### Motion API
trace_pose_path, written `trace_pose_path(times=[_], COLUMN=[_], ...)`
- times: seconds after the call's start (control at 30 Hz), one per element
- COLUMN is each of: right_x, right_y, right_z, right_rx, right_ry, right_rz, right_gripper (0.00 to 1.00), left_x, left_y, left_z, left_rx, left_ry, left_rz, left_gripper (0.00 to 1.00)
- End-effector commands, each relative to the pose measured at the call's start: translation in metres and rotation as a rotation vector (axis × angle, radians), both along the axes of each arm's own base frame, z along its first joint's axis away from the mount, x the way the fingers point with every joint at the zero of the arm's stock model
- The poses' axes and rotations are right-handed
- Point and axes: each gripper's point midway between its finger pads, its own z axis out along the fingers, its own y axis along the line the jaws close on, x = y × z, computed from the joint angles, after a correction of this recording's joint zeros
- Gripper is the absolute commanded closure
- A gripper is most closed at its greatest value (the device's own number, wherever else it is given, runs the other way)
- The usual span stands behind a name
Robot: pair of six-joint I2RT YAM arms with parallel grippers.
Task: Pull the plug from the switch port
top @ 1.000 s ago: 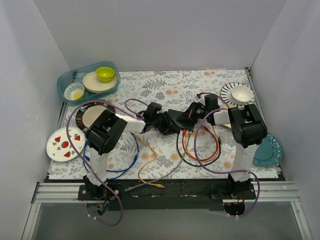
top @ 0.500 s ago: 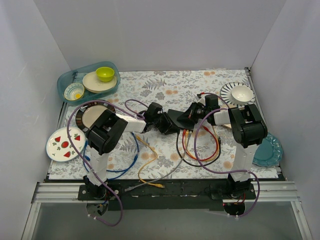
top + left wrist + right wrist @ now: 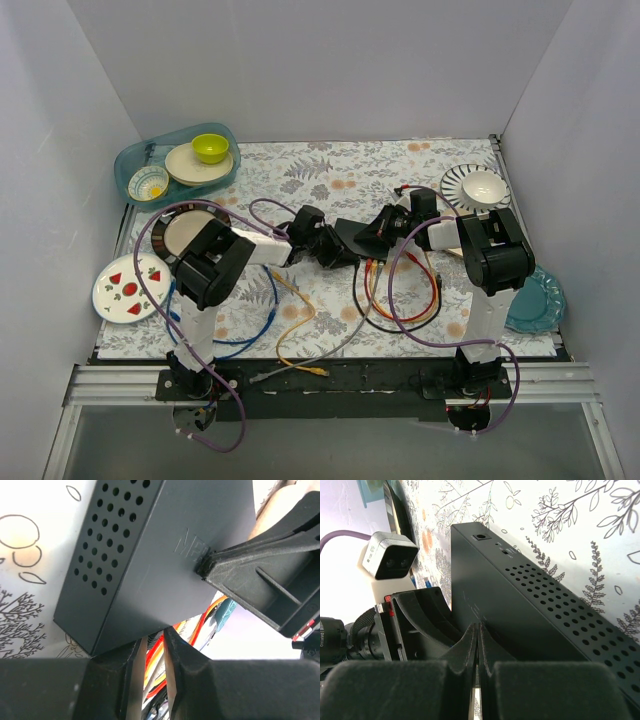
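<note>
The switch (image 3: 350,237) is a flat black box lying mid-table between both arms; its perforated side shows in the left wrist view (image 3: 95,555) and the right wrist view (image 3: 555,610). My right gripper (image 3: 380,231) is shut, its joined tips (image 3: 478,628) pressing on the switch's top face. My left gripper (image 3: 327,247) sits at the socket edge, its fingers (image 3: 172,655) a narrow gap apart. Red and orange cables (image 3: 156,656) show beyond that gap. The plug is mostly hidden under the switch's edge, so contact with it is unclear.
Red, orange and black cables (image 3: 400,295) loop right of centre; blue (image 3: 255,322), yellow (image 3: 296,326) and grey (image 3: 335,352) ones trail toward the front edge. A teal bin of dishes (image 3: 135,180), a strawberry plate (image 3: 128,287), a striped plate (image 3: 452,180) and a teal plate (image 3: 536,300) ring the work area.
The left gripper's jaws have narrowed at the switch's socket edge. The right gripper and the switch have not visibly moved.
</note>
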Motion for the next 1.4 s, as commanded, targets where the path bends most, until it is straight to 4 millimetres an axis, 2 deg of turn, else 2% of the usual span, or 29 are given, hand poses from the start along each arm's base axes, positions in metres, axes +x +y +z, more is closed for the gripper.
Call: trace_pose_path(times=[0.0, 0.13, 0.23, 0.37, 0.43, 0.5, 0.57, 0.6, 0.63, 0.7, 0.73, 0.77, 0.8, 0.87, 0.9, 0.93, 0.97, 1.03, 1.07, 1.17, 1.37], right_x=[-0.023, -0.023, -0.024, -0.024, -0.025, -0.025, -0.025, -0.024, -0.025, -0.025, -0.025, -0.024, -0.025, -0.025, -0.025, -0.025, -0.025, -0.025, -0.025, -0.025, -0.027], right_y=[-0.025, -0.025, -0.025, -0.025, -0.025, -0.025, -0.027, -0.027, -0.027, -0.027, -0.027, -0.027, -0.027, -0.027, -0.027, -0.028, -0.028, -0.028, -0.028, -0.028, -0.029], right_z=[-0.062, -0.062, -0.063, -0.063, -0.064, -0.063, -0.063, -0.062, -0.062, -0.063, -0.063, -0.063, -0.063, -0.063, -0.063, -0.063, -0.063, -0.062, -0.061, -0.06, -0.062], right_rx=[-0.162, -0.162, -0.163, -0.165, -0.164, -0.163, -0.165, -0.164, -0.168, -0.169, -0.169, -0.169, -0.169, -0.169, -0.173, -0.177, -0.18, -0.183, -0.183, -0.183, -0.183], right_ry=[0.147, 0.146, 0.148, 0.147, 0.149, 0.148, 0.148, 0.147, 0.144, 0.144, 0.145, 0.143, 0.146, 0.146, 0.143, 0.146, 0.143, 0.142, 0.14, 0.136, 0.147], right_rz=[-0.061, -0.061, -0.06, -0.062, -0.061, -0.06, -0.063, -0.063, -0.062, -0.061, -0.062, -0.064, -0.064, -0.064, -0.06, -0.061, -0.059, -0.061, -0.061, -0.062, -0.066], right_gripper=[0.95, 0.95, 0.95, 0.95, 0.95, 0.95, 0.95, 0.95, 0.95, 0.95, 0.95, 0.95, 0.95, 0.95, 0.95, 0.95, 0.95, 0.95, 0.95, 0.95, 0.95], left_x=[-0.026, -0.048, -0.054, -0.059, -0.058, -0.066, -0.066, -0.073, -0.069, -0.066, -0.06, -0.055, -0.049, -0.034, -0.032, -0.023, -0.023, -0.025, -0.027, -0.032, -0.039], left_y=[0.051, 0.064, 0.068, 0.08, 0.086, 0.098, 0.111, 0.121, 0.128, 0.138, 0.135, 0.13, 0.117, 0.094, 0.085, 0.064, 0.058, 0.039, 0.036, 0.025, 0.013], left_z=[-0.063, -0.065, -0.063, -0.048, -0.032, -0.023, -0.017, -0.019, -0.006, 0.003, 0.017, 0.024, 0.036, 0.045, 0.044, 0.062, 0.045, 0.046, 0.038, 0.033, 0.008], left_rx=[0.236, 0.237, 0.234, 0.258, 0.252, 0.274, 0.295, 0.32, 0.308, 0.321, 0.297, 0.276, 0.213, 0.192, 0.206, 0.197, 0.233, 0.241, 0.255, 0.255, 0.267], left_ry=[0.091, 0.114, 0.114, 0.077, 0.042, 0.037, 0.027, 0.05, 0.022, -0.014, -0.063, -0.095, -0.14, -0.207, -0.22, -0.283, -0.258, -0.291, -0.281, -0.283, -0.245], left_rz=[0.056, 0.038, 0.034, 0.036, 0.046, 0.049, 0.075, 0.082, 0.113, 0.145, 0.144, 0.131, 0.095, 0.037, 0.003, -0.048, -0.077, -0.135, -0.147, -0.181, -0.232], left_gripper=[1.0, 1.0, 1.0, 1.0, 1.0, 1.0, 1.0, 1.0, 1.0, 0.96, 0.89, 0.72, 0.66, 0.54, 0.52, 0.51, 0.5, 0.49, 0.49, 0.49, 0.49])
